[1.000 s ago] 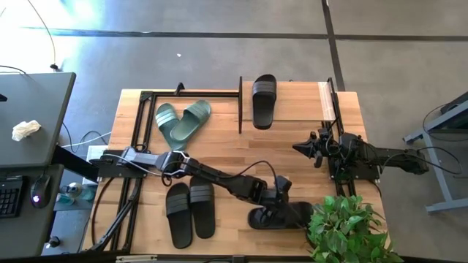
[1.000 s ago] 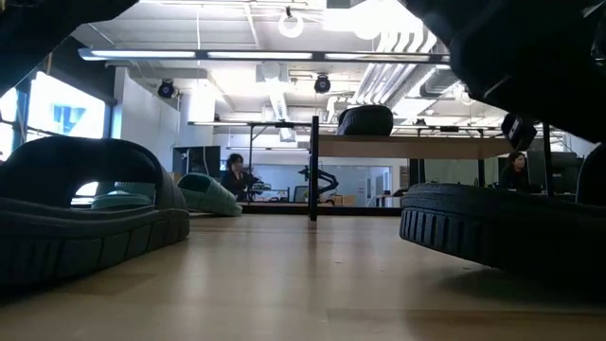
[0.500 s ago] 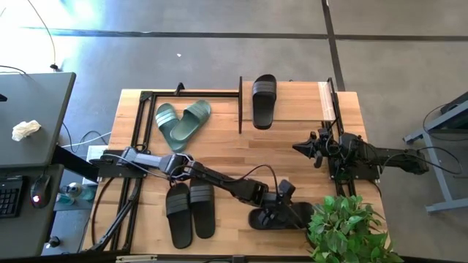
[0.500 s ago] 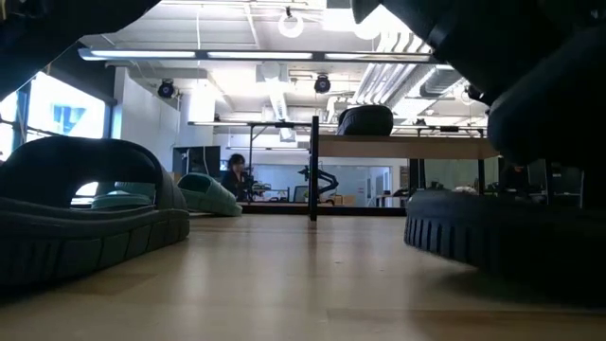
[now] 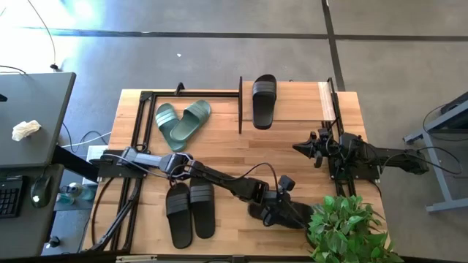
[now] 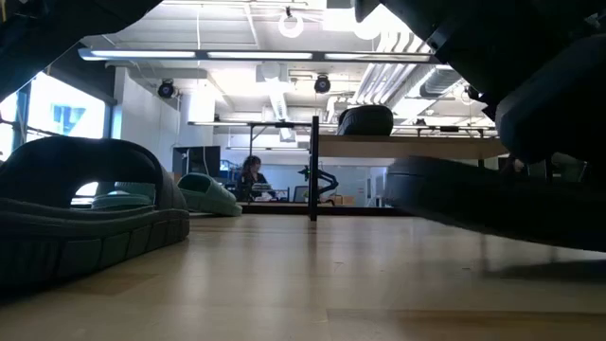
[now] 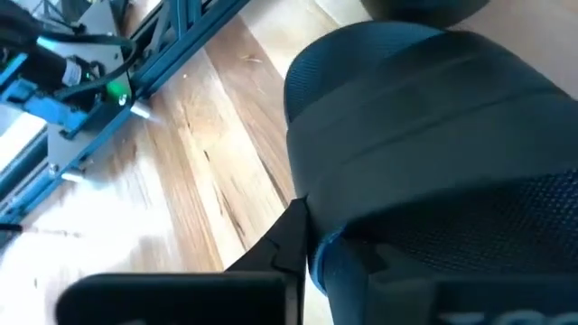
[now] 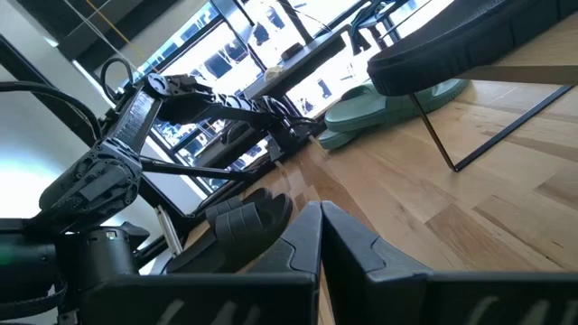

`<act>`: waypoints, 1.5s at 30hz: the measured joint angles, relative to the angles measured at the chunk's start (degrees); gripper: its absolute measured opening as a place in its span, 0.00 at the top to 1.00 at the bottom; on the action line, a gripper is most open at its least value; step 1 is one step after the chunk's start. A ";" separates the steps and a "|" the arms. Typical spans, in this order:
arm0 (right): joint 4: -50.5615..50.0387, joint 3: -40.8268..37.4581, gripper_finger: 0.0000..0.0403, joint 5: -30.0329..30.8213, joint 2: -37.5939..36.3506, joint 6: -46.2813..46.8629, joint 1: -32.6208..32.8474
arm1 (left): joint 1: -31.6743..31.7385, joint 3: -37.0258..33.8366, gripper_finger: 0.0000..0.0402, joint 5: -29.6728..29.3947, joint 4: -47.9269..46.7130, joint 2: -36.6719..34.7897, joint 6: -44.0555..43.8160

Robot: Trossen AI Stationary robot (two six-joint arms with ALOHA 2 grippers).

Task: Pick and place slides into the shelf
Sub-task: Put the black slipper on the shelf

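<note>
Pale wood is making up the table (image 5: pixel 227 150), and at its far left the sage-green pair (image 5: pixel 180 121) is lying, the two slides overlapping at an angle inside the open black metal frame (image 5: pixel 140 117). Nearer the front edge, a black pair (image 5: pixel 189 210) is sitting side by side, flat on the boards; in the low view one of these is filling the left foreground. The left arm is reaching from the left edge across the table toward the near right, and the left gripper (image 5: pixel 276 208) is gripping a single black slide (image 5: pixel 281 212) just beside the leaves of a potted plant (image 5: pixel 344 226). In the left wrist view the fingers are pressing against that slide's ribbed strap, and in the low view its sole is hanging tilted, clear of the tabletop, with a shadow lying beneath it. Further right and far back, the shelf (image 5: pixel 322 102) is standing with its light wooden top board running between thin black rods, and another black slide (image 5: pixel 264 98) is resting on that board at its left end, toe pointing to the far side. The right arm is waiting at the right side of the table, the right gripper (image 5: pixel 303 147) pointing left, with its two fingers drawn together and holding nothing. In the low view a person (image 6: pixel 252 175) is sitting in the room beyond the table
</note>
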 joint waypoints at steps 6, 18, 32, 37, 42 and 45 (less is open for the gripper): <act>0.00 0.00 1.00 0.17 0.00 0.00 0.01 | -0.13 0.00 0.98 -4.21 -3.87 -0.96 -3.86; 1.73 0.00 1.00 4.14 -0.09 0.00 -0.01 | -0.08 0.00 0.99 -9.57 -19.95 -8.59 -8.90; 12.76 0.00 1.00 8.32 -0.11 0.00 -0.01 | -0.05 0.00 1.00 -20.62 -38.79 -17.58 -18.52; 16.24 -0.02 1.00 7.61 -0.09 0.00 -0.01 | 0.32 0.00 1.00 -29.17 -39.62 -21.50 -20.65; 18.71 -0.02 1.00 6.56 -0.10 0.00 0.00 | 2.30 0.00 1.00 -38.78 -38.92 -25.07 -21.53; 18.99 -0.02 1.00 6.42 -0.11 0.00 -0.01 | 4.96 0.00 1.00 -42.35 -36.13 -26.70 -21.46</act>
